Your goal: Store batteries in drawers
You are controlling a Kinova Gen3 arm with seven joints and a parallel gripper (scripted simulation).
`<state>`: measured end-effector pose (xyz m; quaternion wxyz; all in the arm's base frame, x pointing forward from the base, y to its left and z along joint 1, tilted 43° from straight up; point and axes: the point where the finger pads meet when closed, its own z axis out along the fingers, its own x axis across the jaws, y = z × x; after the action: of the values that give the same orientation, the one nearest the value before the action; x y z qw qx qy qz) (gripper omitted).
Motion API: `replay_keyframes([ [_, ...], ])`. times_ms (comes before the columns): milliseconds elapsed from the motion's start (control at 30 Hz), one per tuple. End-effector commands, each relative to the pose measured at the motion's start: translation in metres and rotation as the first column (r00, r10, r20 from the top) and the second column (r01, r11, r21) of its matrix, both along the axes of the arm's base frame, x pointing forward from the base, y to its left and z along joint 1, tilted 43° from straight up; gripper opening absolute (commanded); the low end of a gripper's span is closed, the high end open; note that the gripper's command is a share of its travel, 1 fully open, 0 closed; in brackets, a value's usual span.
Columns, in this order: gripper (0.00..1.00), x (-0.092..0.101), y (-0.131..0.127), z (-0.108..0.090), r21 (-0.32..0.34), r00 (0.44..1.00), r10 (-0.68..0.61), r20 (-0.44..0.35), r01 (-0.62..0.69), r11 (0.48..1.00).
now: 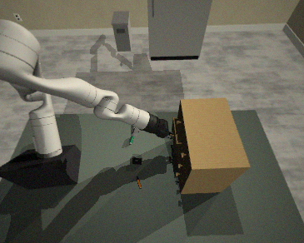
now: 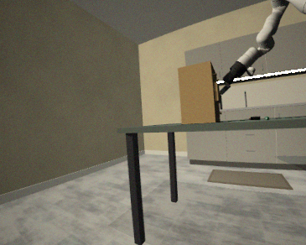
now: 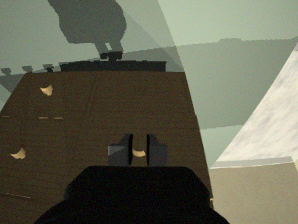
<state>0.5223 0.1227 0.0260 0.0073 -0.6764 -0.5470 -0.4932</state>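
"gripper (image 1: 171, 135) (image 2: 222, 91) (image 3: 139, 144) at the chest (image 1: 212, 133) (image 2: 195, 94) (image 3: 30, 135), angled down to its front. fingers part-closed, one each side of a pale handle (image 3: 139, 154). clamped on it, i'd say."

"which drawer?"

"left column as you face the fronts; middle row, by the look of it. the drawer (image 1: 176, 136) (image 2: 217, 91) (image 3: 100, 110) stands out from the front, how far i can't judge. its interior: not visible to me."

"and the batteries?"

"two slim things lying on the green table (image 1: 102, 146) (image 2: 158, 128) (image 3: 225, 100), between arm base and chest. one green cylinder (image 1: 132, 140) (image 2: 267, 118), one orange-and-black cylinder (image 1: 139, 182), well apart. likely the batteries, but too small to say which is aa and which aaa."

"anything else?"

"small black block (image 1: 137, 161) (image 2: 255, 118) between those two. chest upright on the table, its long shadow beside it. more pale handles on the front, other side from the gripped one."
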Motion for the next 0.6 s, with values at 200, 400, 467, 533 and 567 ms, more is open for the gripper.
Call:
replay_keyframes([
  [200, 0.37, -0.012, -0.003, 0.001, 0.000, 1.000, -0.002, 0.000, 0.002, 1.000],
  [400, 0.37, -0.021, -0.005, 0.001, 0.000, 1.000, -0.002, 0.000, 0.002, 1.000],
  [467, 0.37, -0.021, -0.005, 0.001, 0.000, 1.000, -0.002, 0.000, 0.002, 1.000],
  [533, 0.37, -0.024, -0.005, 0.002, 0.000, 1.000, -0.002, 0.000, 0.002, 1.000],
  [567, 0.37, -0.025, -0.005, 0.002, 0.000, 1.000, -0.002, 0.000, 0.002, 1.000],
])
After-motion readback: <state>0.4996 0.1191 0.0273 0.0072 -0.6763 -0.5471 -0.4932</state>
